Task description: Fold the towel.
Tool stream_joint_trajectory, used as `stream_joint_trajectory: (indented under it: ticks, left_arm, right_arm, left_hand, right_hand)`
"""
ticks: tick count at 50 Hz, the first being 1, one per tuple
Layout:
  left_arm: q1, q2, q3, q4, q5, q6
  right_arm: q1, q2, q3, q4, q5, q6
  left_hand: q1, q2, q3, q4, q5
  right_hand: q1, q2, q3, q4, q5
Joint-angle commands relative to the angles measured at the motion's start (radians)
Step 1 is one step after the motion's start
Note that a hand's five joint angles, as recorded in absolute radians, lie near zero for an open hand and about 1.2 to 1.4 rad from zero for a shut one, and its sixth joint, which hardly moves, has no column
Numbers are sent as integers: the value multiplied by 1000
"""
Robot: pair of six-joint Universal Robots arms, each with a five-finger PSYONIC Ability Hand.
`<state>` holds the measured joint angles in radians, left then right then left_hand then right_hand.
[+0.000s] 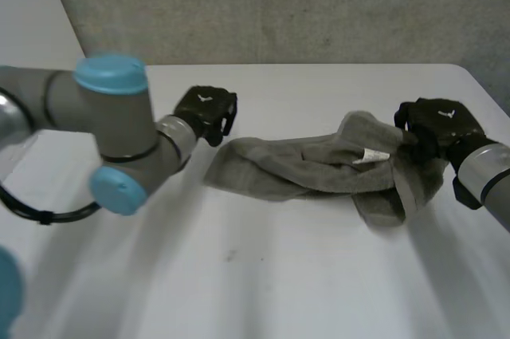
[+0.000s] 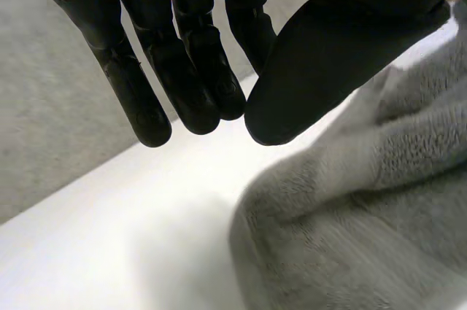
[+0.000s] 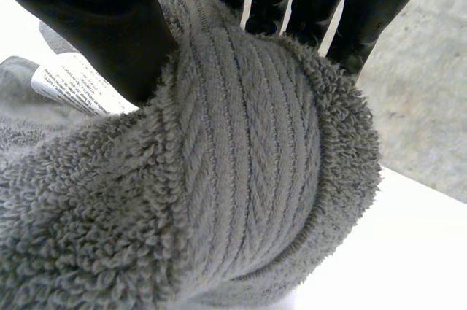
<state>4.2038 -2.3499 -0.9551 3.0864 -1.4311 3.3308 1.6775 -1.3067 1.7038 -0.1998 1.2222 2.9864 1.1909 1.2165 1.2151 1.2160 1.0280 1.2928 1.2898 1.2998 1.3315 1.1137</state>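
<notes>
A grey towel lies bunched in a long rumpled strip across the middle of the white table. My left hand hovers at the strip's left end, just above it. In the left wrist view its fingers and thumb are drawn together with nothing between them, and the towel lies below and beside the thumb. My right hand is at the towel's right end. There a ribbed fold of towel is pinched between the thumb and the fingers. A white label shows beside the thumb.
The table's far edge meets a grey wall behind the towel. My left arm, with its light-blue caps, reaches over the table's left side. Bare tabletop lies in front of the towel.
</notes>
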Motion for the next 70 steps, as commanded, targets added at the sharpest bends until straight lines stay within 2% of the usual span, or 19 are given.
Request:
stream_joint_trajectory:
  ticks: [1,4,7,9,12,13,14,15,16,17,19,21,28,35,52,63,70]
  left_arm:
    - [59,282,-260,6,15,-7]
    - [109,463,-405,14,53,-8]
    - [136,529,-445,17,75,-10]
    - [183,609,-520,47,112,-10]
    - [191,612,-576,98,135,-5]
    - [188,595,-599,125,144,-5]
    - [188,595,-599,126,144,-5]
    - [182,566,-611,146,146,-2]
    - [162,517,-608,162,146,-4]
    - [162,517,-608,163,146,-4]
    - [87,412,-579,176,147,6]
    - [65,361,-558,176,143,7]
    - [33,187,-461,179,135,7]
    - [27,52,-338,173,130,4]
    - [22,-51,-215,167,133,6]
    - [5,-103,-151,100,135,9]
    - [5,-95,-146,81,130,93]
  right_arm:
    - [2,-111,-76,198,-6,-1]
    - [-4,-152,-176,426,-59,14]
    - [-7,-181,-220,488,-104,25]
    - [-5,-201,-225,488,-118,28]
    - [-5,-212,-221,488,-127,29]
    - [-10,-212,-211,488,-133,29]
    - [-10,-212,-211,488,-133,29]
    - [-9,-212,-198,487,-133,29]
    - [-7,-206,-181,481,-135,29]
    - [-7,-206,-181,481,-135,29]
    - [-1,-186,-145,444,-132,29]
    - [2,-178,-129,418,-126,29]
    - [-5,-171,-96,367,-124,29]
    - [-5,-132,-93,362,-124,26]
    - [-4,-80,-79,319,-122,14]
    - [-4,-71,-75,307,-122,11]
    - [-4,-62,-75,300,-122,11]
  left_hand:
    - [205,180,181,180,194]
    - [205,180,181,180,194]
    - [205,180,181,180,194]
    - [205,180,181,180,194]
    - [205,180,181,180,194]
    - [31,6,7,6,20]
    - [30,4,5,5,18]
    - [-508,-534,-532,-533,-520]
    - [-708,-734,-732,-733,-720]
    - [-710,-736,-734,-735,-722]
    - [-766,-791,-790,-791,-777]
    - [-795,-821,-819,-820,-807]
    - [-766,-792,-790,-791,-778]
    - [-531,-557,-555,-556,-543]
    - [-455,-480,-479,-480,-466]
    - [-481,-507,-505,-506,-493]
    - [-516,-542,-541,-542,-528]
  right_hand:
    - [103,106,96,65,108]
    - [103,106,96,65,108]
    - [103,106,96,65,108]
    - [103,106,96,65,108]
    - [103,106,96,65,108]
    - [103,106,96,65,108]
    - [103,106,96,65,108]
    - [103,106,96,65,108]
    - [103,106,96,65,108]
    - [103,106,96,65,108]
    - [103,106,96,65,108]
    - [103,106,96,65,108]
    - [103,106,96,65,108]
    - [103,106,96,65,108]
    - [103,106,96,65,108]
    - [103,106,96,65,108]
    - [103,106,96,65,108]
